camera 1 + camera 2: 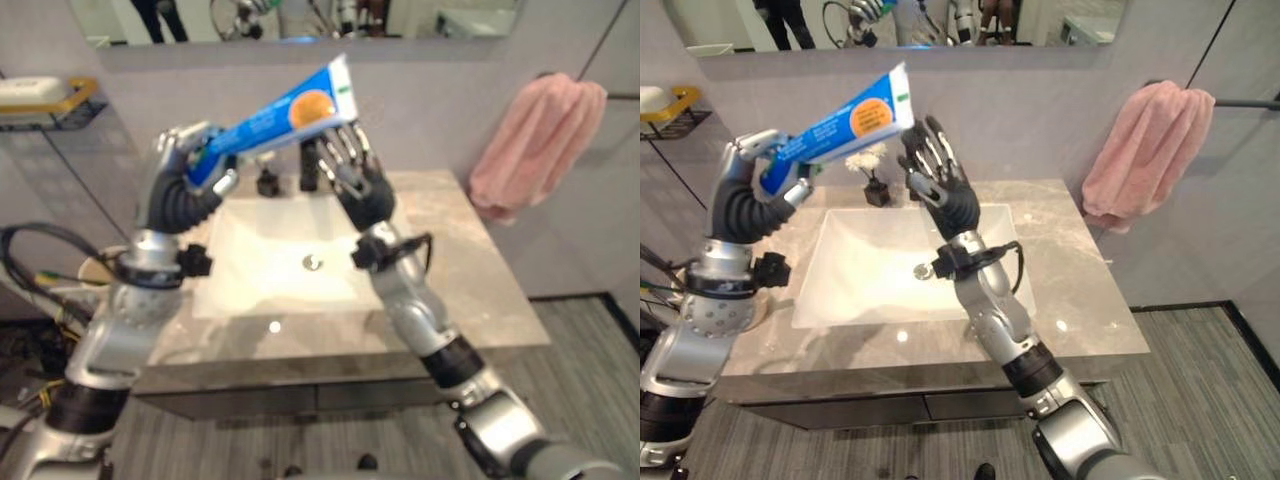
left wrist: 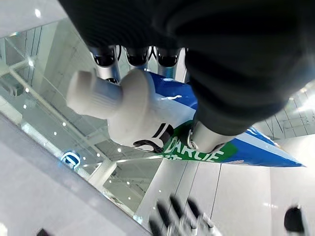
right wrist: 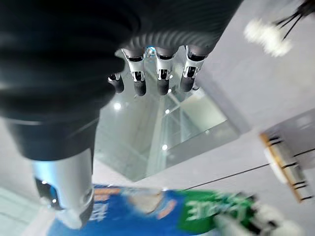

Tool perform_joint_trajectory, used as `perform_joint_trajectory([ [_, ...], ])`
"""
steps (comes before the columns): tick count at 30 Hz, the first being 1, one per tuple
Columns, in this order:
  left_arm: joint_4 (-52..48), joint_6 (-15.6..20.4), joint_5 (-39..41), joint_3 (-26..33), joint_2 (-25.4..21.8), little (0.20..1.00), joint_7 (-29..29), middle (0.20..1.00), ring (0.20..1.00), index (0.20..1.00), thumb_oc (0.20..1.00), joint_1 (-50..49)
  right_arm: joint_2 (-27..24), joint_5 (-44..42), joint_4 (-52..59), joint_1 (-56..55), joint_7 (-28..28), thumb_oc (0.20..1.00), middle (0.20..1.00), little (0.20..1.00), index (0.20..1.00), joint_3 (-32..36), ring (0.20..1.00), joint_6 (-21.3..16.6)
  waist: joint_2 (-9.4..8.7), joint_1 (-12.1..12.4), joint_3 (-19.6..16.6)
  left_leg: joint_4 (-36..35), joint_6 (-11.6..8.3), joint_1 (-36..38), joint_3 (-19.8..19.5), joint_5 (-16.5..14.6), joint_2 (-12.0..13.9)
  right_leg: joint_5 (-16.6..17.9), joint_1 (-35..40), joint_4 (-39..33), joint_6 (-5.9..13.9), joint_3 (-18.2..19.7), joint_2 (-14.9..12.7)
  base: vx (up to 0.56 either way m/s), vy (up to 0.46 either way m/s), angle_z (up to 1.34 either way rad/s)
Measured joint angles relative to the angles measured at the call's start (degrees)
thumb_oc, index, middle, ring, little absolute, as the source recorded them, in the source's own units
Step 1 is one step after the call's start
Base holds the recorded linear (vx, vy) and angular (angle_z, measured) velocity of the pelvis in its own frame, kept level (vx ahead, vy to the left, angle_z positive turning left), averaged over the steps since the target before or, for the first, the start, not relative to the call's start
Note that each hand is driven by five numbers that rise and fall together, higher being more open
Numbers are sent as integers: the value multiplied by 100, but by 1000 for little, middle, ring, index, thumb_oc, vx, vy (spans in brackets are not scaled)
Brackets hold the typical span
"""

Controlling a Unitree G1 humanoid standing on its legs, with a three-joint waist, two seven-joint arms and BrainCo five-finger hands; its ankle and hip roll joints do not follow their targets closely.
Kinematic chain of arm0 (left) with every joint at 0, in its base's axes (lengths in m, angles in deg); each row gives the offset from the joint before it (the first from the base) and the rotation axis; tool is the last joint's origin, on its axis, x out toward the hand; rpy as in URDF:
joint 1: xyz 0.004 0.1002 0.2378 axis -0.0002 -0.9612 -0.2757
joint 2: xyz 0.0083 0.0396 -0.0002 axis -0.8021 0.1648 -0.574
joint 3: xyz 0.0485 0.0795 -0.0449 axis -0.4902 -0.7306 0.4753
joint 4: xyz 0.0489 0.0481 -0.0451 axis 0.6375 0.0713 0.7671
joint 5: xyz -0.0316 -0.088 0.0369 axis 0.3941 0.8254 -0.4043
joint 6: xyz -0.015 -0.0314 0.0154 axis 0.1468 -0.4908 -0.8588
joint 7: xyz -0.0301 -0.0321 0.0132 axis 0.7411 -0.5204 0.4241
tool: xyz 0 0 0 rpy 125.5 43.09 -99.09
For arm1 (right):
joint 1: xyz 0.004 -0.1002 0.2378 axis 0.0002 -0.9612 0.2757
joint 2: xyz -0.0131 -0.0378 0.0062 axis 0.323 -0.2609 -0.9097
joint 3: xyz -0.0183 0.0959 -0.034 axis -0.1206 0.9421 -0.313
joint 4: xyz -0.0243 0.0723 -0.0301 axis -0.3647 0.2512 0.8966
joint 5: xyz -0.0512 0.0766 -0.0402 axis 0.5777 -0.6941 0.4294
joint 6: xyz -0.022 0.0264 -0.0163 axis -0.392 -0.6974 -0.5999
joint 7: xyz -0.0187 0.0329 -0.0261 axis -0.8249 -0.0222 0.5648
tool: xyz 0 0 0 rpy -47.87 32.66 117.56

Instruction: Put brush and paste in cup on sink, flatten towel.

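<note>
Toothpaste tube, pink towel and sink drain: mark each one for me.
toothpaste tube [image 1: 845, 125], right eye view, on the blue body near the orange patch.
pink towel [image 1: 1145, 150], right eye view, on the middle of the hanging cloth.
sink drain [image 1: 312, 262], left eye view, on the metal ring.

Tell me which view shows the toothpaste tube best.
The right eye view: most of the toothpaste tube shows, held up over the sink by the left hand. The left eye view matches. Wrist views catch only parts: its cap end, its blurred side.
</note>
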Motion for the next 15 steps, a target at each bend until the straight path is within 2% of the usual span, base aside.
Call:
perform_joint_trajectory([
  [7, 14, 100, 246, -67, 99, 200, 33, 200, 200, 200, 200, -3, 15, -13, 3, 639, -73, 1000, 1000, 1000, 1000, -1, 1000, -146, 32, 3, -25, 0, 0, -4, 12, 0, 3, 0, -8, 0, 0, 13, 3, 0, 0, 0],
  [15, 123, 111, 357, -106, 122, 200, 115, 200, 200, 200, 200, -3, 41, -19, 4, 660, -114, 1000, 1000, 1000, 1000, -19, 1000, -185, 35, 6, -35, 0, 0, -18, 13, 0, 2, 0, -22, 0, 0, 14, 4, 0, 0, 0],
])
